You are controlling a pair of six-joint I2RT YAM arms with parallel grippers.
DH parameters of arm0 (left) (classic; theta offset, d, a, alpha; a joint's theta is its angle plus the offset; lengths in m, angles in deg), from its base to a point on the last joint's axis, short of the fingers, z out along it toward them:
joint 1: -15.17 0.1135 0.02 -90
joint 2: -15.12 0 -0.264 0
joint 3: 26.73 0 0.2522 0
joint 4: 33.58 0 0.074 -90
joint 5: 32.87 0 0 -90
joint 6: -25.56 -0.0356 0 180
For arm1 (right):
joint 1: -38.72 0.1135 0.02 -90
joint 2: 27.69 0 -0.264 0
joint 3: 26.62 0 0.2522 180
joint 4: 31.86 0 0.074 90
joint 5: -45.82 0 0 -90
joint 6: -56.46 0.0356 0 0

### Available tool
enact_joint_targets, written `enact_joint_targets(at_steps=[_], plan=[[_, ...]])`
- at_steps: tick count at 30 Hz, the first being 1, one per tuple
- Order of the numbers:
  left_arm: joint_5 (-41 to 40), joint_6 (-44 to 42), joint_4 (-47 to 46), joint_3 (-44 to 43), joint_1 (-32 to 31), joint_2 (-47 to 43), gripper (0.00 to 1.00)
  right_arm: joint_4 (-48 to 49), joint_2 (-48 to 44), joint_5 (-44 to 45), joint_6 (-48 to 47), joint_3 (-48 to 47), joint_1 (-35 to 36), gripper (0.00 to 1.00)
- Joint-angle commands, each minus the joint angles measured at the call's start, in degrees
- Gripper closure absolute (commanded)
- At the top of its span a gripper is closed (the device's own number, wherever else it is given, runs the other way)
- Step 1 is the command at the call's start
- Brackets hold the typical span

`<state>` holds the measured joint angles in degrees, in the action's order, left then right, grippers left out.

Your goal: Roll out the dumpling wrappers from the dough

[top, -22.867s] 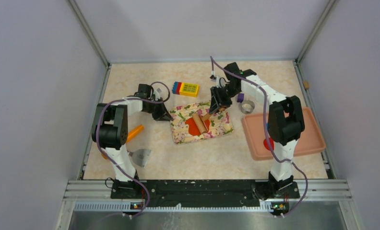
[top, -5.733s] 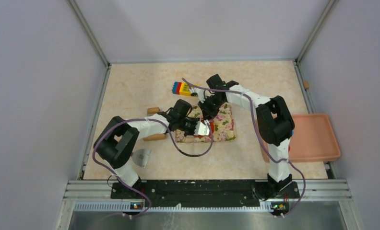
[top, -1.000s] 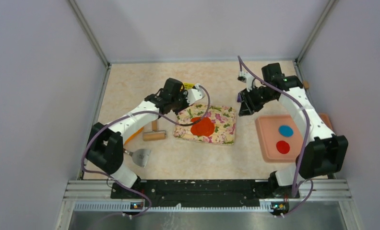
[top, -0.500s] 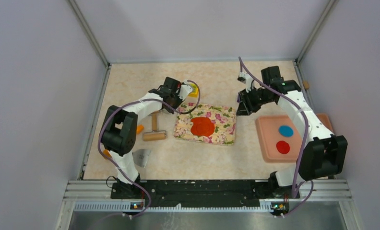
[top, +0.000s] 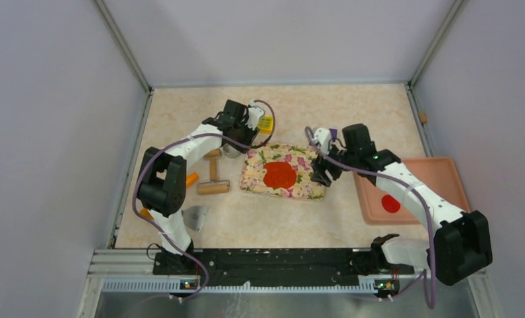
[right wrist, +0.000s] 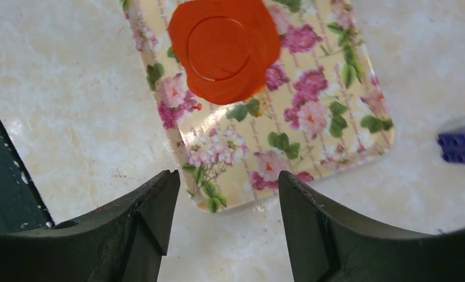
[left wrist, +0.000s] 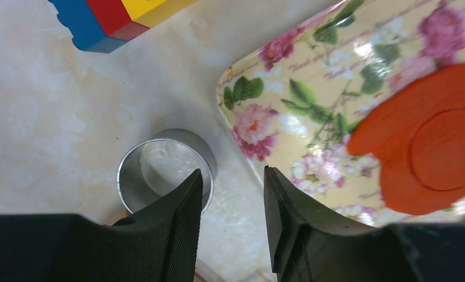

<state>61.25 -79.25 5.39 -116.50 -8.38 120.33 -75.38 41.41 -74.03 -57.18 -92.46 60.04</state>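
well, my right gripper is spread wide and empty at one short edge of the flowered tray. the dough lies flat further along that tray, well clear of my fingers, with a round mark in it. my left gripper is parted and empty beside the tray's corner, one finger over the metal ring.

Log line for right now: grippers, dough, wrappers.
left gripper open, over metal ring beside floral tray | right gripper open, empty, above tray edge | dough flat on tray, circle scored | one red wrapper in pink tray
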Motion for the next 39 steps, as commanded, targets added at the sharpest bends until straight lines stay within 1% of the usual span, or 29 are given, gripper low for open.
enact_joint_targets(at_steps=[1,3,4,6,11,16,21,26,31,39], plan=[[8.42,10.51,1.19,-3.03,0.79,-5.14,0.54,11.71,1.85,7.70,-7.67,4.30,7.33,0.31],[9.91,14.18,3.08,-3.34,0.79,-4.66,0.54,13.59,4.40,8.26,-6.64,4.56,8.29,0.18],[10.19,16.78,4.14,-2.99,0.85,-4.40,0.54,14.16,5.97,8.38,-5.76,4.26,8.82,0.16],[10.67,18.80,4.91,-1.12,0.87,-4.39,0.54,14.80,9.82,8.24,-3.70,3.04,9.70,0.12],[8.84,23.17,3.99,5.25,1.18,-5.65,0.52,18.21,16.03,9.48,3.76,0.57,11.10,0.10],[7.24,25.86,3.96,8.77,2.16,-6.32,0.51,19.86,19.86,8.29,6.80,-0.79,11.54,0.10],[6.53,27.56,3.04,10.82,3.26,-6.00,0.49,20.74,23.10,7.97,8.94,-2.22,12.18,0.09],[6.93,28.60,2.53,10.37,3.82,-3.80,0.50,21.52,25.72,10.54,11.12,-3.06,13.28,0.08],[7.63,28.22,2.61,9.31,3.86,-1.94,0.55,21.47,27.69,13.98,11.64,-3.35,14.01,0.07],[10.01,28.17,2.21,9.31,3.87,-0.51,0.70,21.14,29.79,11.49,11.43,-4.88,14.21,0.07]])
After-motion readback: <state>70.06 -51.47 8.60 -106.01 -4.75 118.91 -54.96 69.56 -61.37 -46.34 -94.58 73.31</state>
